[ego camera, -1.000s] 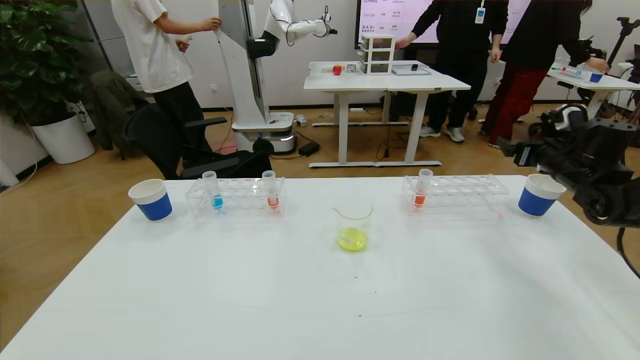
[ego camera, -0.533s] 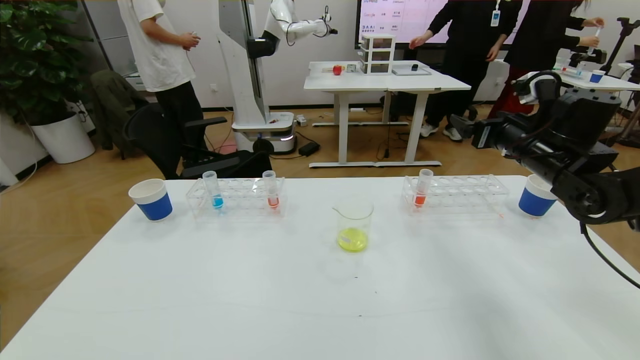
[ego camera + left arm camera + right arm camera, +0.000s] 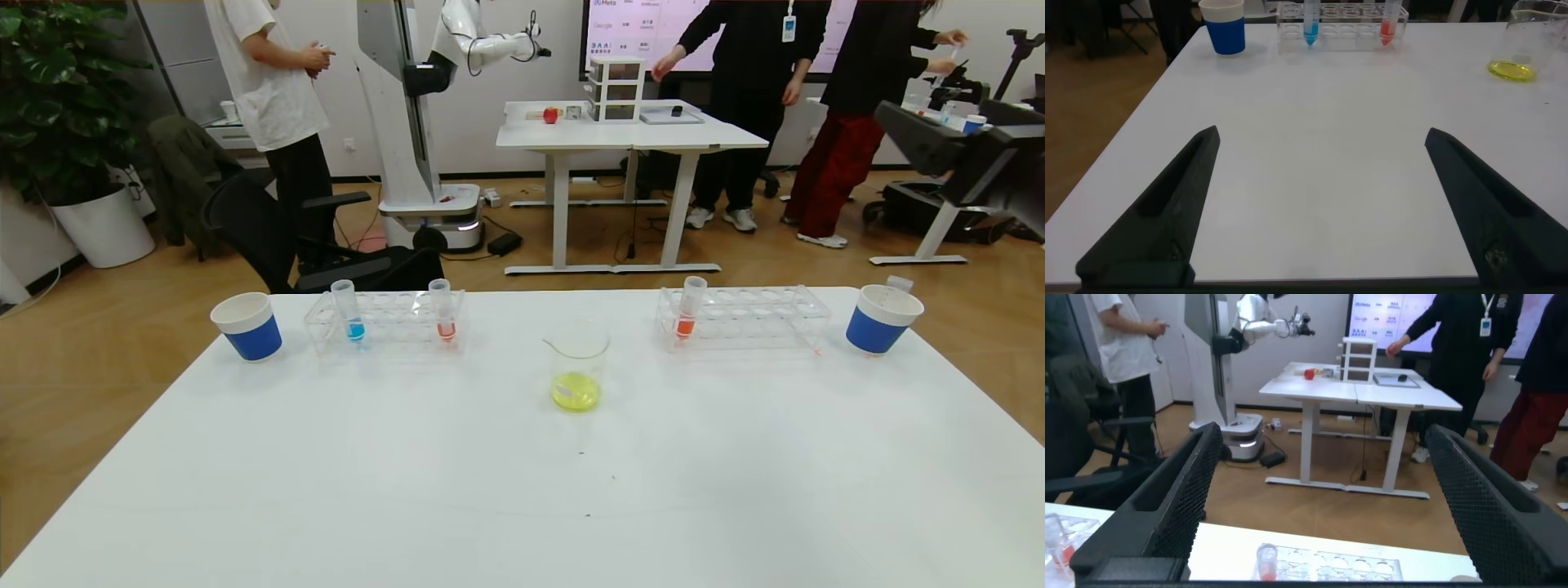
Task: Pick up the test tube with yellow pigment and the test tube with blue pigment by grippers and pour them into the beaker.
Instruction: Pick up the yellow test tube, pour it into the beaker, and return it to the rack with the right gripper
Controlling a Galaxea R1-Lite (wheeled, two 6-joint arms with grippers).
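The beaker stands mid-table with yellow liquid in its bottom; it also shows in the left wrist view. The test tube with blue pigment stands upright in the left clear rack, and shows in the left wrist view. No tube with yellow liquid shows. A clear tube end sticks out of the right paper cup. My right gripper is raised high at the far right, open and empty. My left gripper is open and empty, back at the table's near edge, out of the head view.
Orange-red tubes stand in the left rack and the right rack. The right rack is otherwise bare. A blue-and-white paper cup stands at the far left. People, tables and another robot are beyond the table.
My right arm has risen from beside the right paper cup to high at the far right, uncovering the cup and the tube end in it. Nothing on the table moved.
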